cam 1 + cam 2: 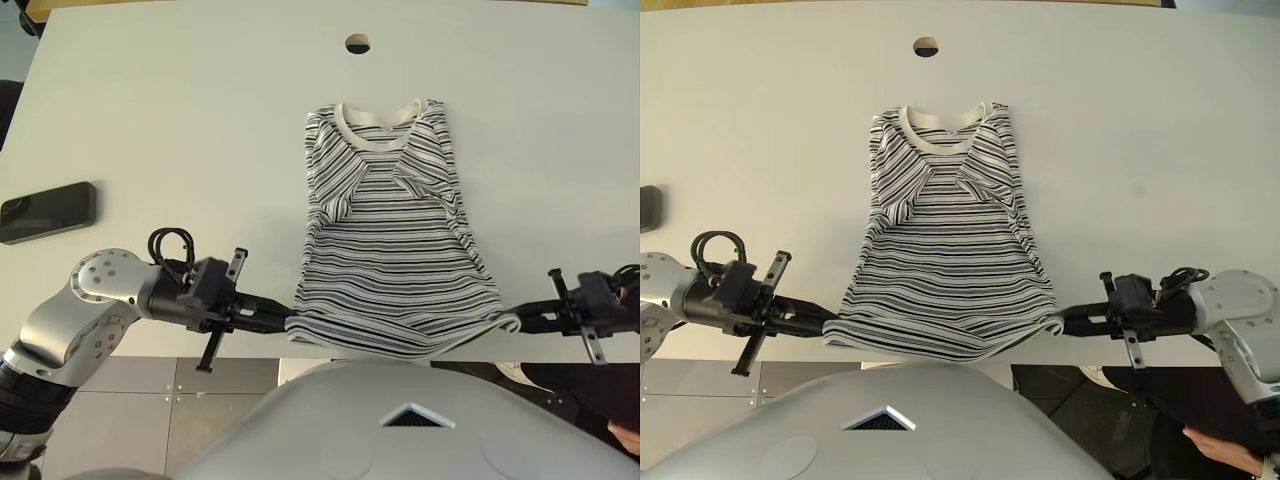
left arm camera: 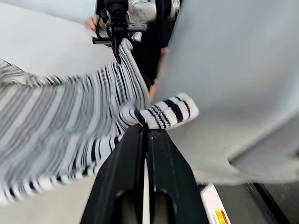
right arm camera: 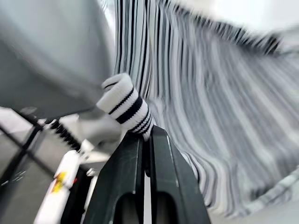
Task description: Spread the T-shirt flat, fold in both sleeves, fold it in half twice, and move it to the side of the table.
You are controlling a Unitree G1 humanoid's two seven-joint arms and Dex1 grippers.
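Left fingers (image 1: 268, 316) and right fingers (image 1: 1080, 322) pinch T-shirt (image 1: 395, 250) hem at table (image 1: 180, 120) edge.

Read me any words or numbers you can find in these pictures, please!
None can be read.
Small yellow-and-red sticker: too blurred to read.
Black-and-white striped cloth T-shirt: stripes only, no print.
Flat black rectangular phone: nothing legible on it.
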